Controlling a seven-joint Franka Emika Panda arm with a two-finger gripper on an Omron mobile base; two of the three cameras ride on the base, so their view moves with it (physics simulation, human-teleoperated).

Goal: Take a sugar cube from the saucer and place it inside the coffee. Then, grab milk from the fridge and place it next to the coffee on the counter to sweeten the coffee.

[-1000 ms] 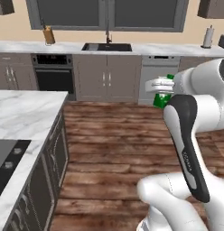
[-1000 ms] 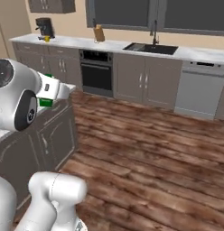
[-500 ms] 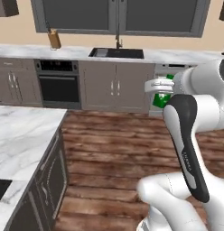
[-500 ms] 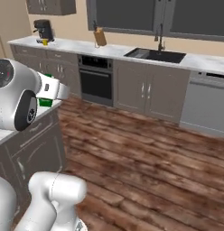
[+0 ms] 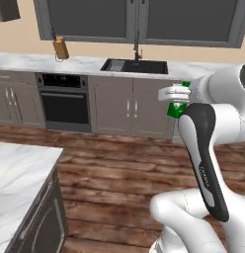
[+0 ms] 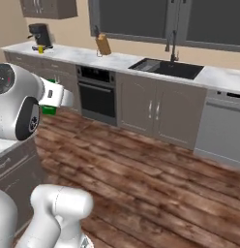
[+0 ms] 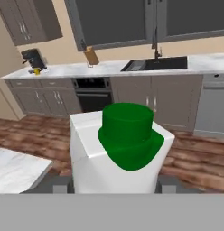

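Note:
My gripper (image 7: 114, 184) is shut on the milk (image 7: 125, 143), a white carton with a green cap that stands upright close to the hand camera. From the base the milk (image 5: 176, 107) shows as a green patch under the white hand, held high over the wooden floor, as does the milk (image 6: 48, 110) in the right base view. The coffee (image 6: 40, 49), a small yellow mug, stands on the far counter (image 6: 68, 54) beside the black coffee machine (image 6: 39, 34). In the hand view the coffee (image 7: 36, 71) sits far off at the left. The fridge is out of view.
The back counter carries a sink (image 5: 136, 64) with a tap and a knife block (image 5: 60, 48), above an oven (image 5: 63, 101) and a dishwasher (image 6: 221, 127). A marble island corner (image 5: 18, 180) lies close at the lower left. Wooden floor (image 6: 156, 169) stretches between.
The whole scene has slid and grown in both base views, so the base has driven nearer the back counter. The arm keeps the same pose with the milk held.

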